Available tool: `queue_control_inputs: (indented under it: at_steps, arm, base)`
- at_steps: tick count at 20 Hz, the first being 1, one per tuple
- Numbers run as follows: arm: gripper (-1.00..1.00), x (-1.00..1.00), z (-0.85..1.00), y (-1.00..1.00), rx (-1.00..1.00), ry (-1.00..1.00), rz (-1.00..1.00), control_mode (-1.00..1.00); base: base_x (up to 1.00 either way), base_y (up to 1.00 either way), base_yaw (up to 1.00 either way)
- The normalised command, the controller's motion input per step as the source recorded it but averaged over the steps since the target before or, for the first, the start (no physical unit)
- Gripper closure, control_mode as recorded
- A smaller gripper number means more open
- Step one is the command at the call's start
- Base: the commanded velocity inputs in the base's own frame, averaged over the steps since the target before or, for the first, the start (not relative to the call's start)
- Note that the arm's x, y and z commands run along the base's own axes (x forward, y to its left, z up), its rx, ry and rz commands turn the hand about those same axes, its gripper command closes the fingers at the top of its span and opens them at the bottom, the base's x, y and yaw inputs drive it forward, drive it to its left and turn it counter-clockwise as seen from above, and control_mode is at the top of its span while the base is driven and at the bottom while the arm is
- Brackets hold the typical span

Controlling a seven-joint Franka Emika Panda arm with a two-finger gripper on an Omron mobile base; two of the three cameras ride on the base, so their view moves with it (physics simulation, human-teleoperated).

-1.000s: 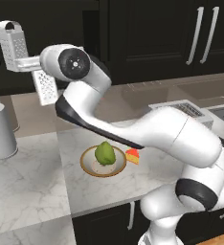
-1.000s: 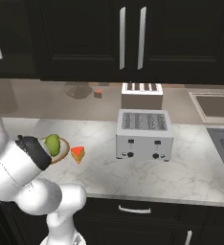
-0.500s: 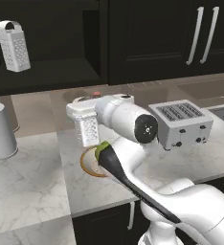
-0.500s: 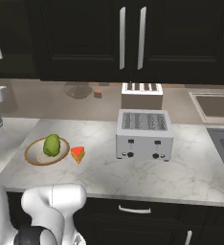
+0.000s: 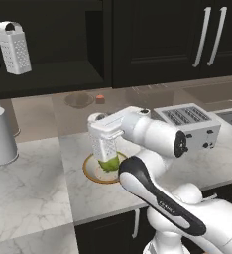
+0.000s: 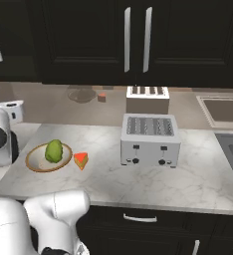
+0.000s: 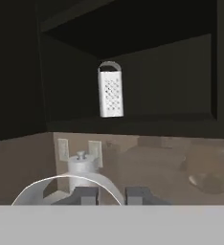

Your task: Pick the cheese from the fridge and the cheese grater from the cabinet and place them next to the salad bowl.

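Note:
My gripper [image 5: 107,136] is shut on the rounded top handle of the cheese grater [image 5: 105,149], a small perforated silver-white box. The grater hangs upright to the left of the salad bowl [image 5: 90,173], in the left base view partly covering its green lettuce [image 5: 109,164]. In the right base view the tan-rimmed salad bowl [image 6: 35,163] holds the lettuce [image 6: 54,150], and the orange-red cheese [image 6: 80,160] lies on the counter touching the bowl's right side. In the hand view the grater's handle [image 7: 61,181] arcs before my gripper [image 7: 111,196]. The black cabinet [image 5: 53,74] stands open. The fridge is out of view.
A taller silver grater [image 5: 14,47] stands on the cabinet shelf. A toaster [image 5: 190,126] sits right of the bowl. A white canister [image 5: 1,136] is at the far left. The back wall mirrors the cheese and the salad bowl. The sink [image 6: 223,109] is at the right.
The arm has carried the cheese grater a little down and to the right, so it now hangs to the left of the salad bowl. The camera has not moved.

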Motion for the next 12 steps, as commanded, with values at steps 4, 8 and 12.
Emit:
queue_control_inputs:
  at_steps: [4, 8, 12]
  arm:
    - [1.00, 0.01, -0.56, -0.07, 0.01, 0.00, 0.22, -1.00]
    - [1.00, 0.15, -0.36, 0.00, 0.04, 0.00, 0.09, -1.00]
    - [1.00, 0.14, -0.40, 0.00, 0.06, -0.08, 0.00, -1.00]
  base:
    - [0.00, 0.00, 0.00]
    - [0.00, 0.00, 0.00]
    - [0.00, 0.00, 0.00]
